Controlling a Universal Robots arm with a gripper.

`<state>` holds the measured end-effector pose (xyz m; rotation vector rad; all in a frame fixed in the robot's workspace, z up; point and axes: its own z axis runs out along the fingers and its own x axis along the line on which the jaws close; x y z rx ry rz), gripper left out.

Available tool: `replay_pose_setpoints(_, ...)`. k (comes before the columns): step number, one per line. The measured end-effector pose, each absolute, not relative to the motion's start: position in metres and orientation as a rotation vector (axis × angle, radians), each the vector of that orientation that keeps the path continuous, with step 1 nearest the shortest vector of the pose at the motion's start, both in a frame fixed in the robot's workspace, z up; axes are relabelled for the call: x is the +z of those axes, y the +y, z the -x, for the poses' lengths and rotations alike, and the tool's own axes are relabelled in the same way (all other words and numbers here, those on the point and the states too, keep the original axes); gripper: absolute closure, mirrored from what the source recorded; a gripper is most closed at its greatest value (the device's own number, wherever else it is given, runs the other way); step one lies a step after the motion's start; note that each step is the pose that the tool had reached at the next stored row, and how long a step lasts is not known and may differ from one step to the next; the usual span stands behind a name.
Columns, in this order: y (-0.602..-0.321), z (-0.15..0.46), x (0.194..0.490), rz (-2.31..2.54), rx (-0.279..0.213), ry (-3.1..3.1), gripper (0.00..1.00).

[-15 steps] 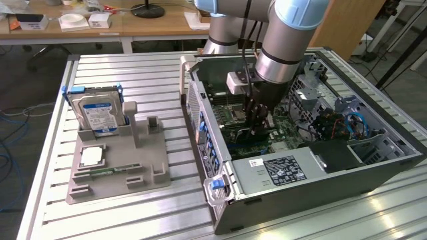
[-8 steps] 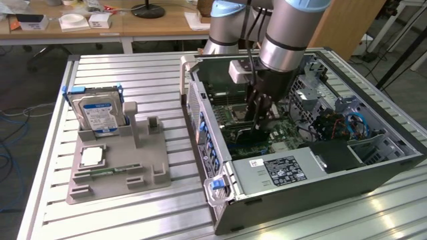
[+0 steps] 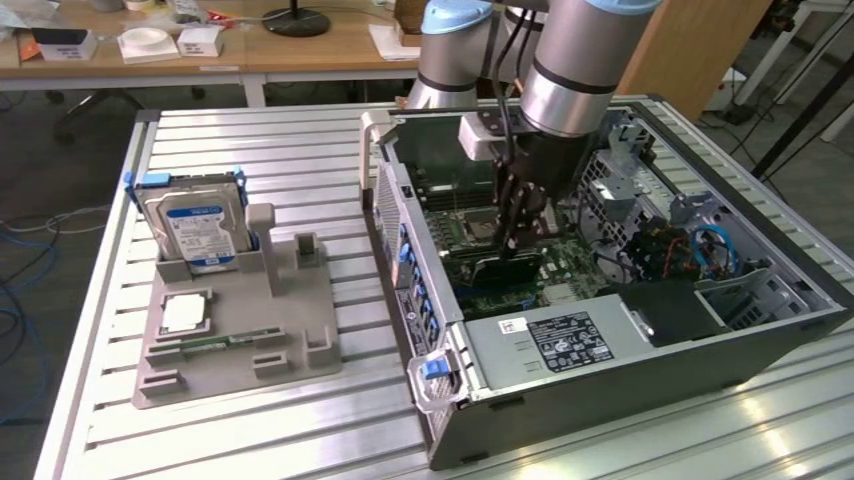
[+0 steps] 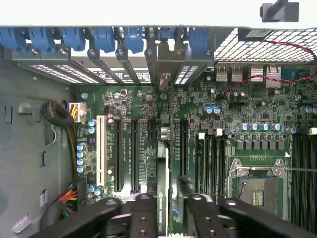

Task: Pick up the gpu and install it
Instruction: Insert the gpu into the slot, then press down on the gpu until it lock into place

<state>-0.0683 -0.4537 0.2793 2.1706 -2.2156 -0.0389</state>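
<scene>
Thin black-faced gpu card (image 4: 163, 198) stands edge-on between the open fingers of the black two-finger hand (image 4: 167, 210), upright in a long motherboard slot (image 4: 184, 146) inside the open grey computer case (image 3: 747, 340), long axis parallel to the slot.

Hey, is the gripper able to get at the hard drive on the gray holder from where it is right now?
Probably not directly. The gripper is down inside the open computer case, at the gpu over the motherboard. The hard drive stands outside in the gray holder, beyond the case wall.
</scene>
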Motion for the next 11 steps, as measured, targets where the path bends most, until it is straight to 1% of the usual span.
replay_pose_setpoints(2, -0.4537, 0.0684, 0.2796, -2.17, -0.039, -2.216, 0.78)
replay_pose_setpoints(3, -0.4537, 0.0683, 0.2797, -2.171, -0.039, -2.216, 0.78)
replay_pose_setpoints(4, -0.4537, 0.0684, 0.2798, -2.17, -0.039, -2.216, 0.84)
replay_pose_setpoints(5, -0.4537, 0.0683, 0.28, -2.17, -0.039, -2.216, 0.84)
replay_pose_setpoints(6, -0.4537, 0.0684, 0.2801, -2.17, -0.039, -2.216, 0.89)
replay_pose_setpoints(11, -0.4537, 0.0684, 0.2807, -2.17, -0.039, -2.216, 0.89)
